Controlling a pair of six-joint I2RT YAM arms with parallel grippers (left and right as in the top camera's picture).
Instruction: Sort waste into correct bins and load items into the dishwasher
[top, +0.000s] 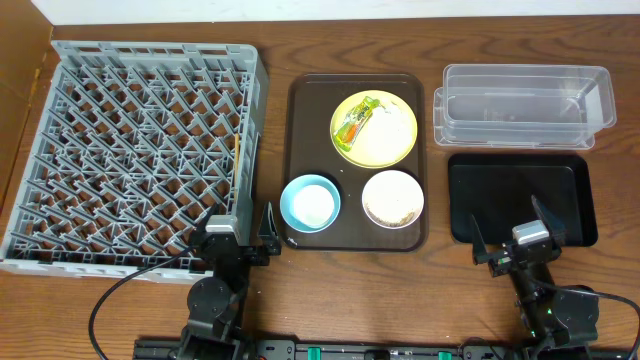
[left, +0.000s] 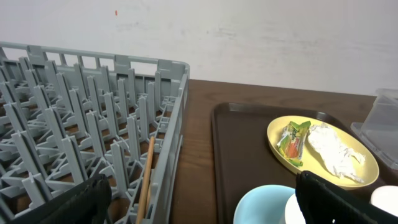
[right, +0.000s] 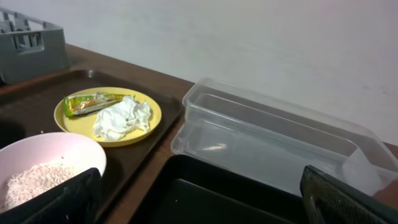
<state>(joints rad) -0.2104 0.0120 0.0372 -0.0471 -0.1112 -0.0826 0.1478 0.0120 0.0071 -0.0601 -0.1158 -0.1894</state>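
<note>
The grey dish rack (top: 140, 150) is found along the left edge of the table (top: 350, 290), with 1 thin wooden stick (left: 146, 180) lying inside near its right wall. The dark brown tray (top: 305, 140) is set at mid-table, just beside the rack. The pale yellow plate (top: 395, 148) is located in the tray's rear-right corner and carries the wrapper (right: 90, 102) touching the crumpled white paper (right: 121, 118).

The light blue bowl (top: 290, 195) is noted at the tray's front-left corner. The white bowl (top: 393, 173) is at the front-right corner and holds the rice-like grains (top: 392, 205). The clear tub (top: 520, 105) is placed at the table's rear-right corner, with the black tray (top: 520, 190) just in front of it.

The left gripper (top: 243, 232) is seen near the table's front edge with its fingers spread apart and nothing held. The right gripper (top: 512, 232) is at the black tray's front edge with its fingers likewise apart and nothing held.
</note>
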